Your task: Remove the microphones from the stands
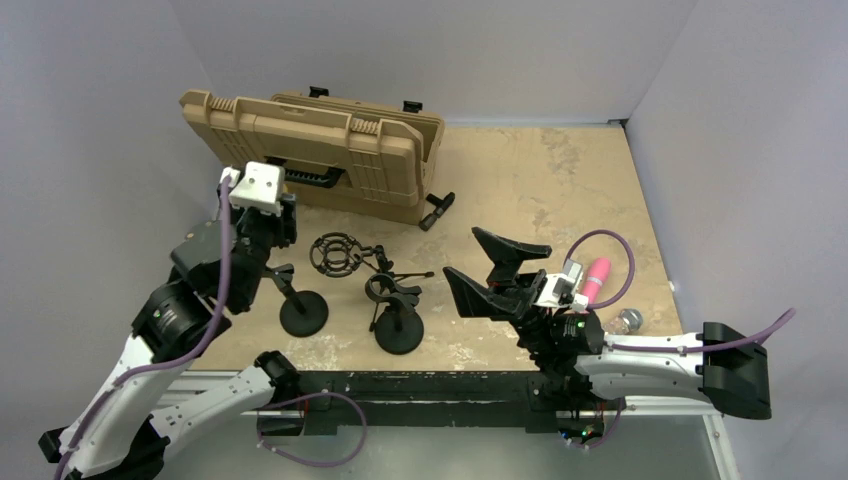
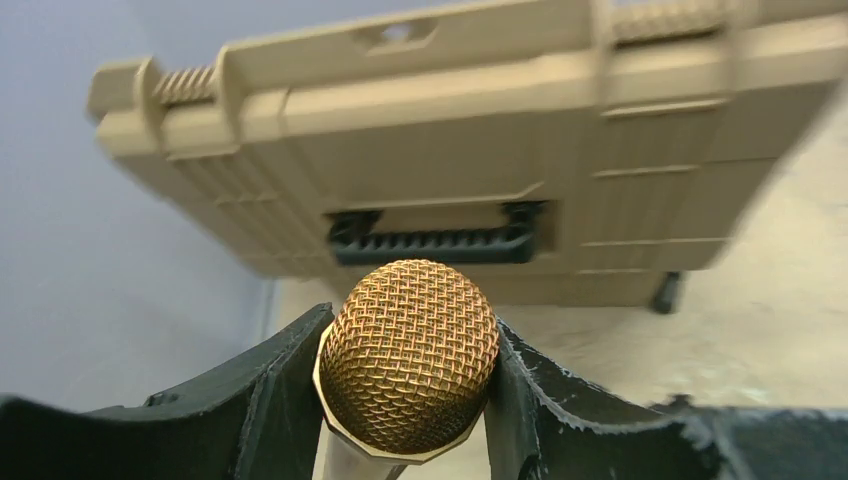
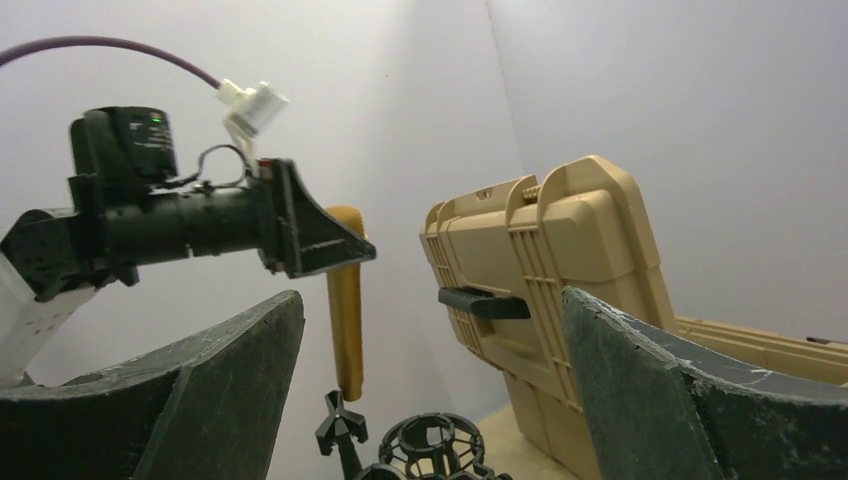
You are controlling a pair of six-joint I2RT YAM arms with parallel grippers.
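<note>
Your left gripper [image 2: 410,325] has its fingers [image 2: 270,390] clamped on either side of the microphone [image 2: 408,360], gripping it just at the gold mesh head. From the right wrist view the microphone hangs upright below those fingers, handle down. Its lower end sits just above the forked clip [image 3: 338,428] of a stand, with a thin gap showing between them.

Your right gripper [image 1: 463,255] is near the middle of the bench [image 1: 540,190], right of the stands. Its fingers [image 3: 200,400] are spread wide apart with nothing between them.

Two black stands with round bases sit at the near side of the bench: one [image 1: 303,312] just beside the left arm, the other [image 1: 398,335] to its right. A black ring-shaped mount [image 1: 336,255] lies just beyond them.

The tan hard case [image 1: 330,150] stands on edge at the far left, its black handle facing you. A pink object [image 1: 597,278] lies to the right, close to the right wrist.
</note>
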